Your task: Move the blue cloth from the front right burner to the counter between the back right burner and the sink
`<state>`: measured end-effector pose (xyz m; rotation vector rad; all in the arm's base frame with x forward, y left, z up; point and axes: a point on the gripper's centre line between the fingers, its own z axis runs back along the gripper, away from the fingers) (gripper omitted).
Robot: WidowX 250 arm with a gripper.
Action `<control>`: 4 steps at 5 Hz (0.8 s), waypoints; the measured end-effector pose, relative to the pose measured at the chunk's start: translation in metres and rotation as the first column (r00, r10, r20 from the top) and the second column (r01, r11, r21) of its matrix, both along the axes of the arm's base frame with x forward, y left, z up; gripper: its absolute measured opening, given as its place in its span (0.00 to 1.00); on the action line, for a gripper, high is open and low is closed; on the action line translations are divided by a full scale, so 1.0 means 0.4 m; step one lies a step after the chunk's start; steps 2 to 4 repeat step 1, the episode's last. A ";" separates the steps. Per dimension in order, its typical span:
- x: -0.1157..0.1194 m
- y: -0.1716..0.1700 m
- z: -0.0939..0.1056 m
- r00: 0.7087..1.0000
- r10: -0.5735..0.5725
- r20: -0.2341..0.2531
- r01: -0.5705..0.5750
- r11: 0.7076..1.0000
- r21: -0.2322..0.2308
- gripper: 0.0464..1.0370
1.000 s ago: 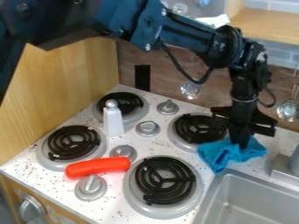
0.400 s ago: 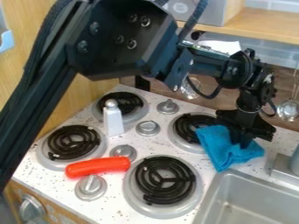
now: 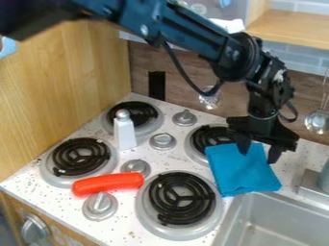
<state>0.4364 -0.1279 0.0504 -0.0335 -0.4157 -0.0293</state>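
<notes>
On the worktop (image 3: 168, 160), by the sink (image 3: 250, 212) edge, the blue cloth (image 3: 239, 170) is now lying flatter; the gripper (image 3: 259, 150) is holding its fingers apart, so spreading is seemingly nearing completion.

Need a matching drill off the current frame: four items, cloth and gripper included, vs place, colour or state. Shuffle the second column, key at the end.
1. Cloth
2. Sausage-shaped object
3. Shaker-like bottle
4. Gripper

A. White, standing upright
B. Black, fingers apart
C. Blue, spread out beside the sink
D. Red-orange, lying by the stove knobs

Pairs: 1-C, 2-D, 3-A, 4-B
</notes>
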 end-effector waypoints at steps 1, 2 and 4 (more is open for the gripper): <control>-0.092 0.019 0.102 1.000 0.005 0.016 -0.004 0.999 -0.044 0.97; -0.092 0.019 0.102 1.000 0.005 0.016 -0.004 0.999 -0.044 0.97; -0.092 0.019 0.102 1.000 0.005 0.016 -0.004 0.999 -0.044 0.97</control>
